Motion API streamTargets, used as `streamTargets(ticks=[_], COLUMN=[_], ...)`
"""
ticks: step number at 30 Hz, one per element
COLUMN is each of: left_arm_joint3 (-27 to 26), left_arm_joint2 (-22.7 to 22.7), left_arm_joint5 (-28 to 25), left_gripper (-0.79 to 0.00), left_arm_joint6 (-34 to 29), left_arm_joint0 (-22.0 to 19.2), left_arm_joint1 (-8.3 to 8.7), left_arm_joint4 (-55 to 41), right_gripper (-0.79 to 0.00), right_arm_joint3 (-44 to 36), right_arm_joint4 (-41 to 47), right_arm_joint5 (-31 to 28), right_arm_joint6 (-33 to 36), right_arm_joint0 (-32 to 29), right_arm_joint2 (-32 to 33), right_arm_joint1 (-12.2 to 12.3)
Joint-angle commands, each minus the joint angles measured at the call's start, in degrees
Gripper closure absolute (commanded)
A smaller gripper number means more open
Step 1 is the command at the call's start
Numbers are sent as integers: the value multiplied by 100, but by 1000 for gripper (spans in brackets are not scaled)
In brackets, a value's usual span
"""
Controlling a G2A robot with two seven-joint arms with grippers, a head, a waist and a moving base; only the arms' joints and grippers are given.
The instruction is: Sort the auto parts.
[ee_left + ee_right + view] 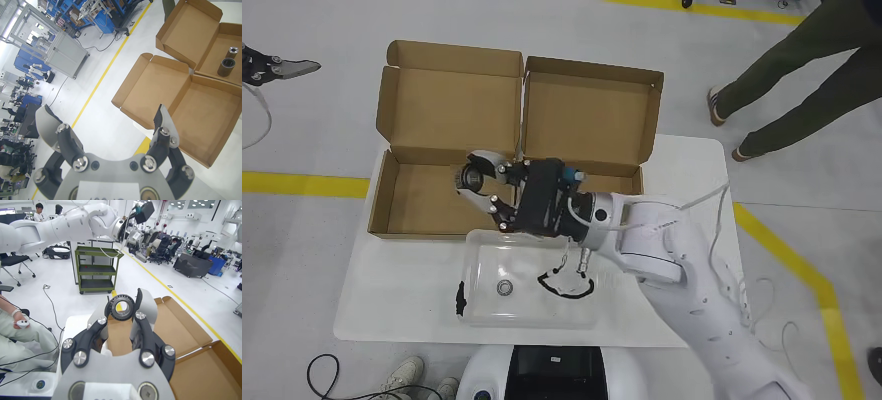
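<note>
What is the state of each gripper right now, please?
Left gripper: open, holding nothing.
Right gripper: closed on a bearing.

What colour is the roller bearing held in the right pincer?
The roller bearing is dark grey with a shiny silver inner ring, clearest in the right wrist view.

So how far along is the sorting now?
Done: two dark metal cylinders stand in one brown cardboard box. In hand: the right gripper holds a steel bearing ring above the other box. Left: a small round bearing in the clear plastic tray.
</note>
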Motion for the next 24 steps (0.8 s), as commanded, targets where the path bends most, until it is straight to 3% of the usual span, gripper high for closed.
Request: streamTargets(ticks=[1,13,24], left_arm_joint3=[0,0,0], left_arm_joint2=[0,0,0], left_arm_joint5=[0,0,0], left_gripper=[-785,-785,-785], left_arm_joint6=[0,0,0], left_arm_joint0=[0,0,0], left_arm_joint1=[0,0,0], left_arm_joint4=[0,0,0], right_gripper=[0,0,0], right_arm_joint3=[-59,-148,5], right_arm_joint4=[46,527,480], right_arm_joint5=[1,-169,-84], right_arm_joint6=[30,-39,-111], right_arm_joint0=[99,643,696], right_arm_joint2=[46,260,189], right_arm_joint1=[0,-9,-10])
